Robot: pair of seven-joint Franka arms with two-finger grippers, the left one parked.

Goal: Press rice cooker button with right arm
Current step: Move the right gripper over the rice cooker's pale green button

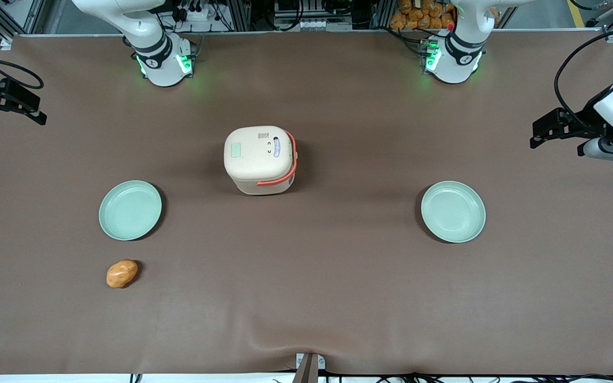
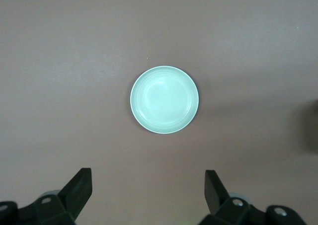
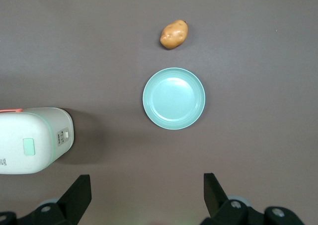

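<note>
My gripper [image 3: 144, 197] hangs high above the table [image 1: 338, 298] at the working arm's end, fingers [image 3: 79, 190] spread, nothing between them. Bare cloth lies between me and the rice cooker [image 1: 260, 159]. The button [image 1: 235, 150] on its lid is uncovered; the orange handle [image 1: 280, 178] arcs near the lid's parked-arm edge, apart from it. 2 plates [image 1: 130, 210] and 1 potato [image 1: 122, 273] lie low, nearer the front camera than the cooker.

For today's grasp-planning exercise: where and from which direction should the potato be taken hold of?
Grip the potato across its narrow middle, coming straight down from above: it lies flat on the table, apart from the plates. The open claw hangs high over the working arm's end.
</note>
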